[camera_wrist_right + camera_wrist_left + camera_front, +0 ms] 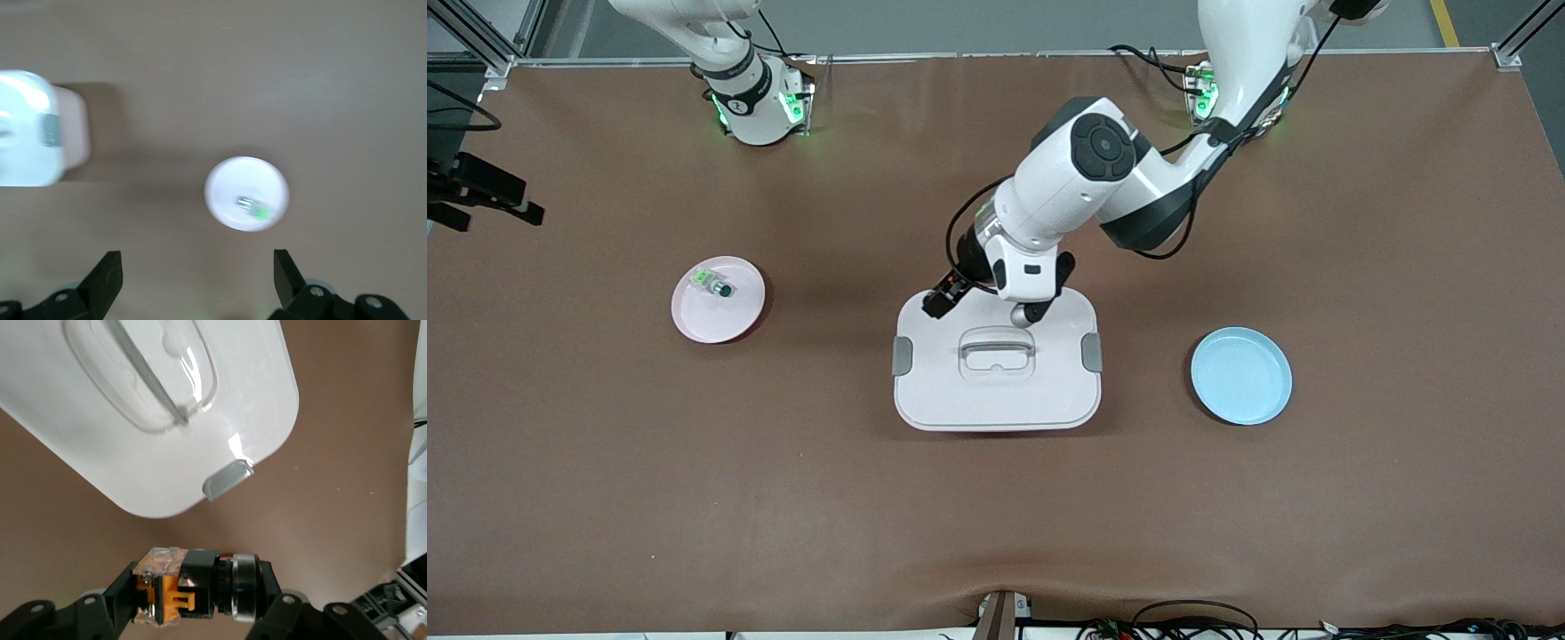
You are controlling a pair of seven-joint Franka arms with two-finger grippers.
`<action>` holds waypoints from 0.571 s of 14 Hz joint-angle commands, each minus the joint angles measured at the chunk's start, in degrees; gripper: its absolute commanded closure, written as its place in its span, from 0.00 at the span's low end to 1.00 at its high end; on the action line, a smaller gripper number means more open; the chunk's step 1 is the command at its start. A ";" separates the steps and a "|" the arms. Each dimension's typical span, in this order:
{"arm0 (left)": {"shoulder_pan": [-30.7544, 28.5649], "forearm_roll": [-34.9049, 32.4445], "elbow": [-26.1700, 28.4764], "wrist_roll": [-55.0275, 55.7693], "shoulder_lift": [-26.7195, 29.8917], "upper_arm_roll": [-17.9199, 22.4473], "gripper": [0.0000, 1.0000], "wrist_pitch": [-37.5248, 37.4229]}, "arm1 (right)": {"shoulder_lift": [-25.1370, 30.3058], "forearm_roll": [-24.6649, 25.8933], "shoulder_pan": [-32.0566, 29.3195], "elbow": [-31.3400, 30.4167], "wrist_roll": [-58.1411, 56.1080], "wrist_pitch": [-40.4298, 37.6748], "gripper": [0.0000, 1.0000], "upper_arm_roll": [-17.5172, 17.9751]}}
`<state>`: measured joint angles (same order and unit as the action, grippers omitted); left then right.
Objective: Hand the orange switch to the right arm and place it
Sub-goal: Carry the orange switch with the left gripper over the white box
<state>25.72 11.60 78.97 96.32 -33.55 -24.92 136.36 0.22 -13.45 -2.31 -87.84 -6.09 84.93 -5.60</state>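
Front overhead; wrists look down; share white box [996, 391].

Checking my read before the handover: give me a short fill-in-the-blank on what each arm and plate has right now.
1. The left gripper is shut on the ____ switch.
2. The right gripper, high over the table, has its jaws ____.
3. The green-capped switch lies on the ____ plate.
4. The left gripper is over the white lidded ____.

Missing words: orange; open; pink; box

Robotics lab: aluminium framing [480, 44], cabled arm bases [760, 107].
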 commanded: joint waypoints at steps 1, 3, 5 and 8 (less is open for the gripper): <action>1.61 5.08 -2.16 2.81 -1.60 0.05 1.00 3.81 | 11.78 -7.45 -2.09 -20.29 -1.30 12.05 0.00 0.06; 3.28 9.04 -2.25 3.60 -2.13 0.13 1.00 7.68 | 17.86 -16.12 -2.00 -31.72 -1.12 19.63 0.00 0.32; 4.42 11.68 -2.33 3.96 -3.27 0.05 1.00 10.23 | 21.56 -19.93 -0.17 -38.61 -1.03 25.87 0.00 0.59; 5.04 16.87 -3.12 8.95 -4.33 0.05 1.00 12.35 | 25.25 -25.64 4.75 -44.77 0.02 33.87 0.00 1.99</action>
<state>30.20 26.26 78.25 102.30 -36.39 -24.93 147.92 20.99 -35.59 -0.56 -126.99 -7.05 113.65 -4.52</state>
